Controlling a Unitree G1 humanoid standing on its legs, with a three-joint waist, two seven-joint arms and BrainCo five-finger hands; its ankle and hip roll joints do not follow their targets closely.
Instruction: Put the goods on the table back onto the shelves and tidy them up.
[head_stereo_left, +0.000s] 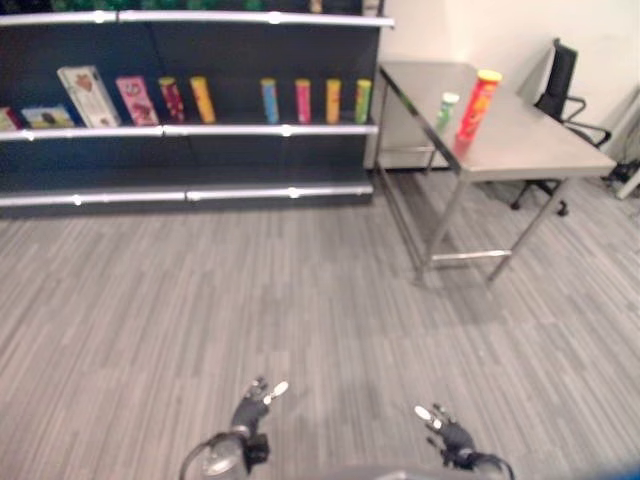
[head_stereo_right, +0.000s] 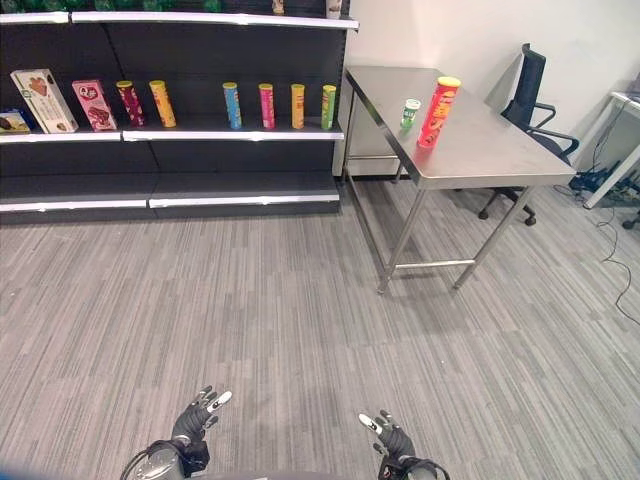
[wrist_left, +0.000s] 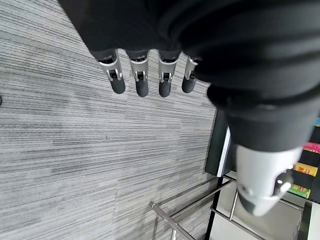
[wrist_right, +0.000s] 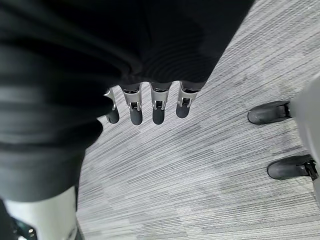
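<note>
Silver fingers hang relaxed and empty on the left hand (head_stereo_right: 195, 415) and right hand (head_stereo_right: 388, 432), low over grey floor (head_stereo_right: 300, 320).

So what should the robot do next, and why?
Probably walk toward the metal table. The red can and small green can stand there, far off, while the left hand and right hand hang open and empty over the floor.

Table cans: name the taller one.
The red can with the yellow lid, on the metal table; the small green can to its left is far shorter.
</note>
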